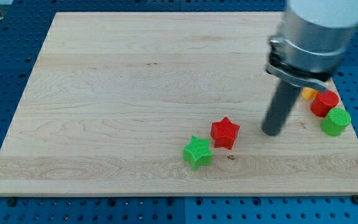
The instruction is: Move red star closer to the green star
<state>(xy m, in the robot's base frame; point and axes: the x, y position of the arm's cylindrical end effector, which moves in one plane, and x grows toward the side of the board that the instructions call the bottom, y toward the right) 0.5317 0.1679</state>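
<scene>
The red star lies on the wooden board, right of centre toward the view's bottom. The green star sits just below and to its left, a small gap between them or barely touching. My tip rests on the board to the right of the red star, about a block's width away from it, touching no block.
At the board's right edge a red block, a green block and a partly hidden yellow block cluster together, right of my tip. The arm's grey body covers the top right corner.
</scene>
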